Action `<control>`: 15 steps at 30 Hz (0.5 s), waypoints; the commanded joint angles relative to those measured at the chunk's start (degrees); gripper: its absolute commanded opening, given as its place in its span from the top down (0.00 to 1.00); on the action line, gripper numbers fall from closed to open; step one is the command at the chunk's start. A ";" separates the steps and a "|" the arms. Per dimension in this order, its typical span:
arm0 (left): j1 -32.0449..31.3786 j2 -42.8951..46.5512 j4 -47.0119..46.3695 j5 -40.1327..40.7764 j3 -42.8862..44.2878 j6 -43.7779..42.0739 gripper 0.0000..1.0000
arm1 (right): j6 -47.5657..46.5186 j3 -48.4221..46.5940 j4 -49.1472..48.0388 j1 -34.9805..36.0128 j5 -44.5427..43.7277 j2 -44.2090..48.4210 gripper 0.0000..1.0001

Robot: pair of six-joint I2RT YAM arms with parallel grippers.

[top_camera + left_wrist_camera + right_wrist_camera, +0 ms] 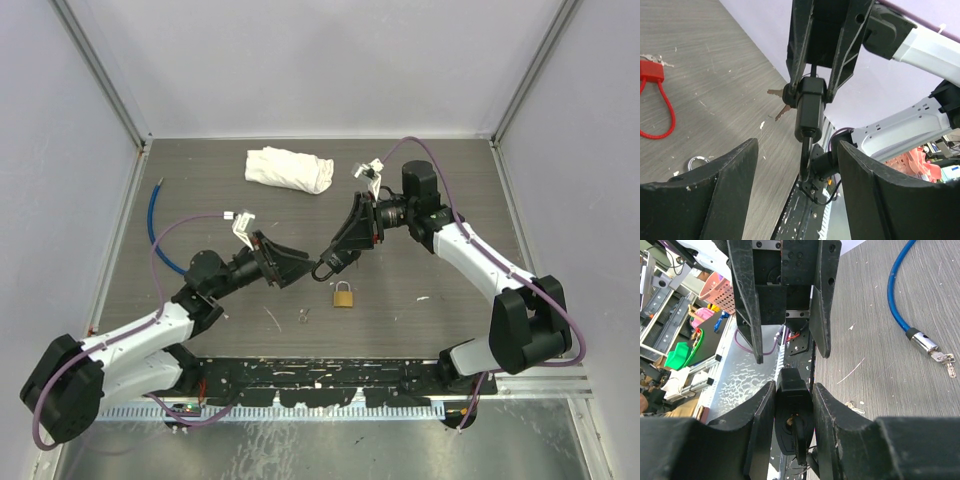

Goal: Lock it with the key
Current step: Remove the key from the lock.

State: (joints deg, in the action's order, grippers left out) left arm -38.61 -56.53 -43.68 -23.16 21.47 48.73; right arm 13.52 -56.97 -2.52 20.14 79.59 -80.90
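The small black padlock point(809, 107), judged rigid, dense and smooth, is pinched by its body in the right jaws above the grey bench point(440, 180), while the left jaws stand wide and empty, facing its brass-coloured keys point(781, 113), the likely place to grasp.

The table point(220, 195) is patterned with grey wood grain. A white cloth point(289, 168), a blue cable lock point(150, 215) and a red cable lock point(651, 72) are seen — also a brass-yellow padlock point(343, 295) and a black padlock point(809, 107).
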 commanded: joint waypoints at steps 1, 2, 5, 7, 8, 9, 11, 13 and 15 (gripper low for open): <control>0.06 -2.55 -5.01 -3.63 1.38 0.83 0.35 | 1.06 -1.11 -2.34 0.15 1.79 2.02 0.99; 0.05 -3.00 -5.36 -4.37 1.24 0.80 0.34 | 1.11 -1.06 -2.34 0.14 1.53 1.84 0.99; -0.43 -3.89 -6.07 -4.64 0.29 0.93 0.34 | 1.07 -1.05 -2.35 0.03 0.91 1.08 0.99; -1.15 -4.37 -6.14 -3.76 0.15 1.04 0.35 | 1.08 -1.09 -2.30 0.07 0.68 0.93 0.99; -1.57 -4.91 -6.43 -3.59 0.47 1.15 0.36 | 1.01 -0.99 -2.28 0.07 0.59 0.92 0.99; -1.96 -5.74 -6.91 -3.53 0.83 1.23 0.37 | 1.03 -1.01 -2.29 0.02 0.49 0.80 0.99; -2.72 -7.28 -8.03 -3.80 1.89 1.44 0.42 | 0.93 -0.97 -2.28 0.05 0.43 0.62 0.99; -3.10 -9.08 -8.39 -4.78 3.32 1.54 0.49 | 0.90 -0.93 -2.24 0.07 0.47 0.51 0.99; -3.21 -10.79 -8.71 -6.07 4.45 1.59 0.62 | 0.74 -0.85 -2.21 0.07 0.45 0.55 0.99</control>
State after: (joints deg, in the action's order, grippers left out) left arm -41.30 -65.12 -47.09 -26.70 22.13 50.24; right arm 13.50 -56.80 -2.52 20.14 78.52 -81.06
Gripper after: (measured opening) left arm 0.467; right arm 0.388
